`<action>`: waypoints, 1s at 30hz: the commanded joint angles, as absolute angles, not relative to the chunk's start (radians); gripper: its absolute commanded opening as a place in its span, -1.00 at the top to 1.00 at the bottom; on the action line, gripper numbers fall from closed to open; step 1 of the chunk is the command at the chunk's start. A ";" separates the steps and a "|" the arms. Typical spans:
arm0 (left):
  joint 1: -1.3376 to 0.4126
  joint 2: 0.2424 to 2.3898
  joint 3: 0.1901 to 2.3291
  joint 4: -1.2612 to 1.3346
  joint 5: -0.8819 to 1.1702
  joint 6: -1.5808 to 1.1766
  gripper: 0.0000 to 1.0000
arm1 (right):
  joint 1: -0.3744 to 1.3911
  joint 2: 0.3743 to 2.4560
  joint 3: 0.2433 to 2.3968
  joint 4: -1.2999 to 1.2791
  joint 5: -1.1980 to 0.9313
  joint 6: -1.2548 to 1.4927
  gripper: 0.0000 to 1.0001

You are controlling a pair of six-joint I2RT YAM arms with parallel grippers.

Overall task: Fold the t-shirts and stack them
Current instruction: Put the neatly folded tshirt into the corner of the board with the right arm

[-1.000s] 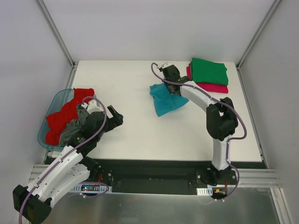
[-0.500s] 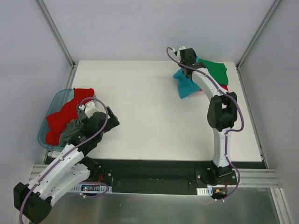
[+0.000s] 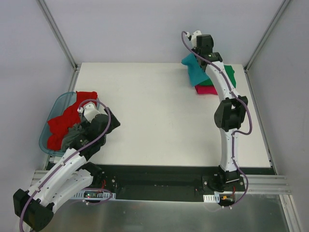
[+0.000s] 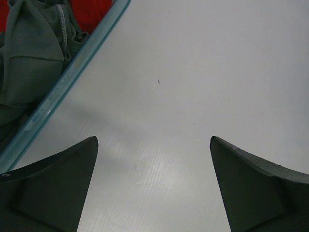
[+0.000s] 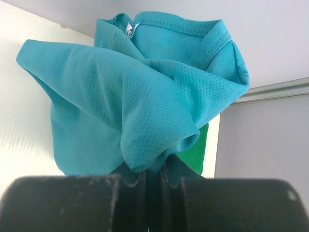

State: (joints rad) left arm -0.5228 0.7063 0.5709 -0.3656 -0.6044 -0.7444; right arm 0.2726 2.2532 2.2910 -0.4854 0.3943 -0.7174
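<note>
My right gripper (image 3: 199, 54) is shut on the teal t-shirt (image 3: 194, 70), which hangs bunched from it above the back right of the table; the shirt fills the right wrist view (image 5: 130, 92) above the gripper (image 5: 154, 176). Below it lie the folded green t-shirt (image 3: 229, 73) on the pink-red t-shirt (image 3: 205, 90). A strip of green also shows in the right wrist view (image 5: 200, 152). The red t-shirt (image 3: 67, 118) and grey t-shirt (image 3: 77, 133) lie crumpled in the blue basket (image 3: 47, 126). My left gripper (image 3: 112, 123) is open and empty beside the basket, low over the table (image 4: 154, 140).
The basket's rim (image 4: 72, 72) runs diagonally at the left of the left wrist view, with grey cloth (image 4: 29, 53) inside it. Metal frame posts (image 3: 263, 36) stand at the table's back corners. White walls close in the back and sides.
My right gripper has lifted the teal shirt off the table and carried it back and to the right, over the green and pink-red stack. My left gripper has drawn slightly back towards the basket.
</note>
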 commanded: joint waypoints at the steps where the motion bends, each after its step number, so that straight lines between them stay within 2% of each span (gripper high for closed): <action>1: -0.522 0.699 0.611 -0.380 -0.666 -0.738 -0.98 | 0.233 2.252 2.388 -0.511 0.313 -0.658 0.99; 11: -0.520 0.726 0.617 -0.380 -0.693 -0.749 -0.98 | 0.131 2.287 2.394 -0.534 0.206 -0.577 0.99; 19: -0.518 0.775 0.630 -0.380 -0.693 -0.758 -0.98 | 0.040 2.399 2.456 -0.517 0.172 -0.523 0.99; 30: -0.519 0.856 0.660 -0.380 -0.689 -0.769 -0.98 | -0.104 2.480 2.453 -0.394 -0.072 -0.316 0.99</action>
State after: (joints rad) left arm -0.5224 0.8352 0.6106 -0.3805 -0.6640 -0.7513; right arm -0.0570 2.4706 2.4016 -0.4950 0.0555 -0.4385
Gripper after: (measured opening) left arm 0.990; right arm 0.060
